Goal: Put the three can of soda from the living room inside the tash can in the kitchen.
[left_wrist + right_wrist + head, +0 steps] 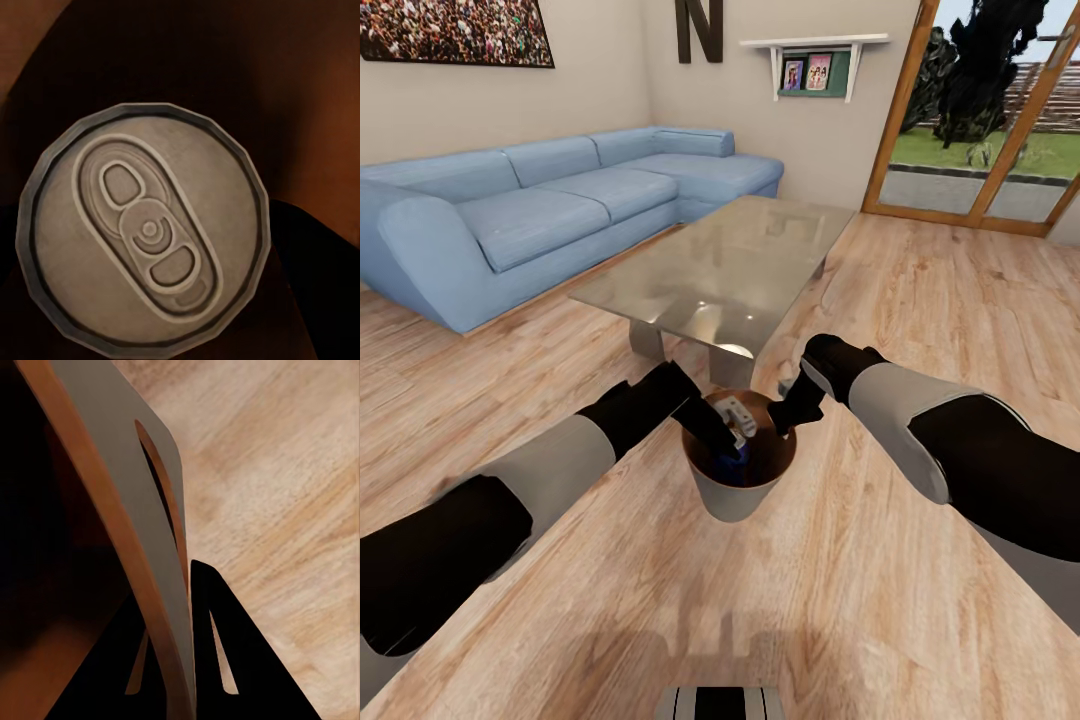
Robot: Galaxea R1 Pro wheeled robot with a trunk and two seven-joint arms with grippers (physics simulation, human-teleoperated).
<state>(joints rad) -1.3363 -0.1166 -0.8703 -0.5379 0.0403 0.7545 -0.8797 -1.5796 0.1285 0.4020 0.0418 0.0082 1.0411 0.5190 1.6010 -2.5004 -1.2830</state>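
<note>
Soda can inside bin, sofa apparently behind

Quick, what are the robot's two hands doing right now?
Left gripper: reaching inside the trash can over a soda can; open or closed cannot be told.
Right gripper: closed on the trash can's rim.

The small round tapering bin with grey outer wall and brown wooden rim stands upright on the wooden floor, holding a grey-topped soda can and a blue one.
</note>
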